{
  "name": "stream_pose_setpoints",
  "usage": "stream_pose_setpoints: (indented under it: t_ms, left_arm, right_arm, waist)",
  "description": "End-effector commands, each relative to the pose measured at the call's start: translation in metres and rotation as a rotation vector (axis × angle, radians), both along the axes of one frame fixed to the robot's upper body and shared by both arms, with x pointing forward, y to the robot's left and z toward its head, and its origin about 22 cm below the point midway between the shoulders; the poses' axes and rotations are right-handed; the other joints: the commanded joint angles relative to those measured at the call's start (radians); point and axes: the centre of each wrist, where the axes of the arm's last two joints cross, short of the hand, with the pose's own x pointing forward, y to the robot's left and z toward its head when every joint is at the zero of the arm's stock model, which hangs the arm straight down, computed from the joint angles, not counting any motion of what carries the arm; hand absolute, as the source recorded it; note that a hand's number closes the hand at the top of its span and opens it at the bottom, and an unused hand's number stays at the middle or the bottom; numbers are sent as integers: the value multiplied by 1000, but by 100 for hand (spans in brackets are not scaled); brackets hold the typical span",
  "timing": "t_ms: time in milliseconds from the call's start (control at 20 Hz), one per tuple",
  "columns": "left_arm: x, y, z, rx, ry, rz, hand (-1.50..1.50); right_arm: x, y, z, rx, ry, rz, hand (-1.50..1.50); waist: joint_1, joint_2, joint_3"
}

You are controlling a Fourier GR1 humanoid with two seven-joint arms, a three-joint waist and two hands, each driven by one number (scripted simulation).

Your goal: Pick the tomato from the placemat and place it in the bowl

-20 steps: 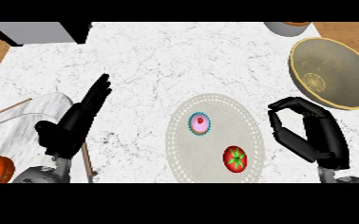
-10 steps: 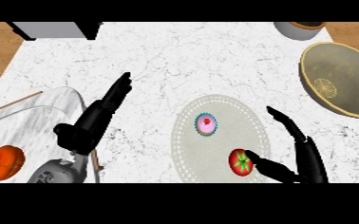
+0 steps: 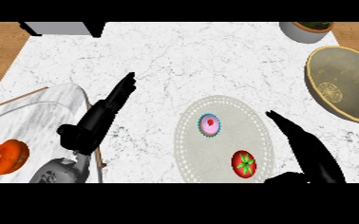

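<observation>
Two hands in view: right hand (image 3: 308, 152) fingers straight, together, just right of tomato (image 3: 245, 163), not touching. Tomato sits on placemat (image 3: 223, 144) near cupcake (image 3: 209, 124). Bowl (image 3: 336, 88) at right table (image 3: 196, 61) edge. Left hand (image 3: 98, 121) open, resting at left.

A white marble counter (image 3: 196, 57) with grey veins fills the view. Brown wooden floor (image 3: 13, 42) shows past its far left and far right corners. A dark-edged grey appliance (image 3: 63, 28) sits at the far left edge.
</observation>
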Motion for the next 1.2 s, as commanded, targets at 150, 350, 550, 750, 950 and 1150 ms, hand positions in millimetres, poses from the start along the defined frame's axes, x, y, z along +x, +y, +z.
stream_pose_setpoints:
  t_ms: [150, 350, 550, 750, 950, 1150]
  left_arm:
    - [8, -13, -4, -13, 1, 9, 0]
    - [10, 4, -12, -1, -2, 4, 0]
    - [4, -10, -8, -15, 5, -7, 0]
    - [4, -17, -13, -2, 15, 15, 0]
    - [-2, 4, -11, -11, 7, 4, 0]
    - [10, 7, -5, -12, 9, 18, 0]
  right_arm:
    - [6, 35, 54, -166, 370, 76, -150]
    - [18, 58, 88, -165, 459, 78, -150]
    - [29, 88, 86, -206, 514, 45, -150]
    - [32, 94, 84, -193, 507, 38, -150]
    - [24, 99, 61, -218, 499, 62, -150]
    - [11, 103, 58, -215, 410, 37, -150]
  waist:
    - [-3, 5, 3]
    - [-6, 3, 6]
    - [0, 1, 6]
    - [-15, -1, 8]
    - [-14, -1, 8]
    - [-21, -1, 8]
